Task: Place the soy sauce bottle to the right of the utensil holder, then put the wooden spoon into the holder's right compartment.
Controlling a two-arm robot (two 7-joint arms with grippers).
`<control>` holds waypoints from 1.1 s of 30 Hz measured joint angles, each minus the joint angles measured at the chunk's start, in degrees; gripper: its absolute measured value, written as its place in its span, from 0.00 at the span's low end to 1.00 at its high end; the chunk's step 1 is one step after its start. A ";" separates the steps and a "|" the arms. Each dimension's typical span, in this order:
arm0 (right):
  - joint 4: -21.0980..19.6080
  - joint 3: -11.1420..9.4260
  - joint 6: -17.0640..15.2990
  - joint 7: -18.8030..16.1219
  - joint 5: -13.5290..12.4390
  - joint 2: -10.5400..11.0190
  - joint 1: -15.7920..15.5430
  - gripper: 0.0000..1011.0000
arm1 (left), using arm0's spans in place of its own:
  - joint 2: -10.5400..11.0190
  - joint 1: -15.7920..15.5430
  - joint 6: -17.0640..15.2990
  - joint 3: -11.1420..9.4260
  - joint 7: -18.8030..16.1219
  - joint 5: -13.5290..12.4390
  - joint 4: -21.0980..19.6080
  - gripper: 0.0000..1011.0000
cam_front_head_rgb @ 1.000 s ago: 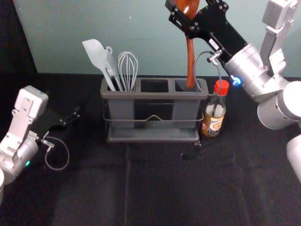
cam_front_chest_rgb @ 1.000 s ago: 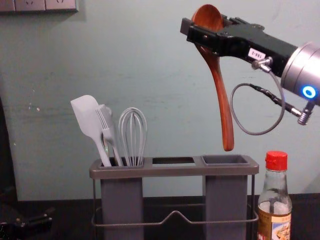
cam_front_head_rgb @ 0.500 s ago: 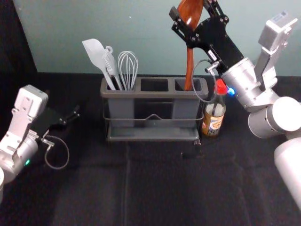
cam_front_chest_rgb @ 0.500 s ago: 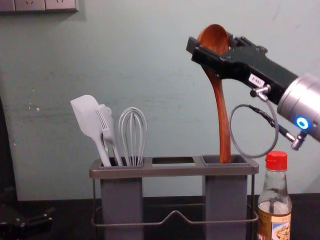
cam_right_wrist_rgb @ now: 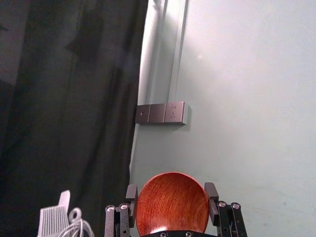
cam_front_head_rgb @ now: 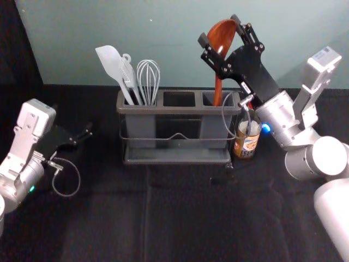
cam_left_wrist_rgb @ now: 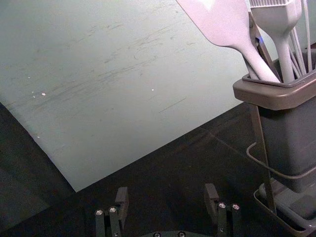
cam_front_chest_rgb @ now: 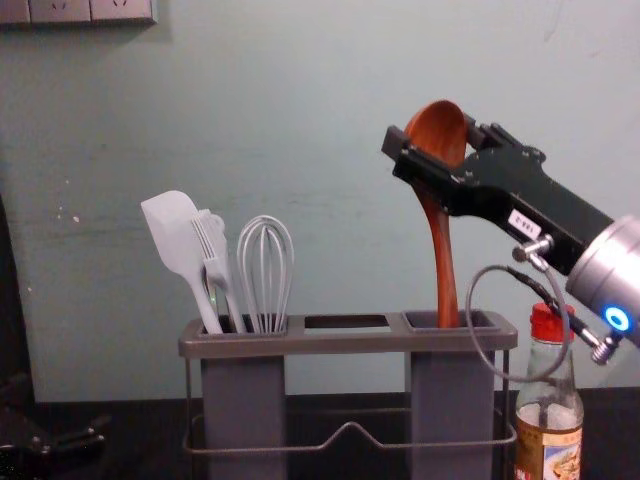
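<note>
Spoon [cam_front_chest_rgb: 441,250] lower in right gripper [cam_front_head_rgb: 220,31] above holder [cam_front_chest_rgb: 340,344] — bottle label [cam_front_chest_rgb: 548,455] unreadable.

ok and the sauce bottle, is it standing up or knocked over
Standing upright: the sauce bottle has its red cap at the top and its label below, beside the utensil holder.

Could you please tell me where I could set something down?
Bare cloth lies well in front of the utensil holder, and between it and the left gripper. The soy sauce bottle and right gripper crowd the holder's right end.
</note>
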State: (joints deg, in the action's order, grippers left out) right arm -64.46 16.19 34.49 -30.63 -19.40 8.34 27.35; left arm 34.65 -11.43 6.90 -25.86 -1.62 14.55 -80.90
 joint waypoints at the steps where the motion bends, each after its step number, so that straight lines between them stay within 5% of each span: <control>1: 0.17 -0.06 0.14 -0.09 -0.03 -0.04 -0.14 0.83 | 0.00 0.00 0.00 0.00 0.00 0.00 0.00 0.99; 30: 0.28 -1.28 1.09 -0.93 0.43 0.04 -4.86 0.83 | 0.00 0.00 0.00 0.00 0.00 0.00 0.00 0.99; 33: 0.05 -1.39 1.09 -0.90 0.50 0.02 -5.09 0.89 | 0.00 0.00 0.00 0.00 0.00 0.00 0.00 0.99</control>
State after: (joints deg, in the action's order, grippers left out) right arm -64.41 14.80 35.57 -31.53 -18.91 8.36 22.26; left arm 34.65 -11.43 6.90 -25.86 -1.62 14.55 -80.90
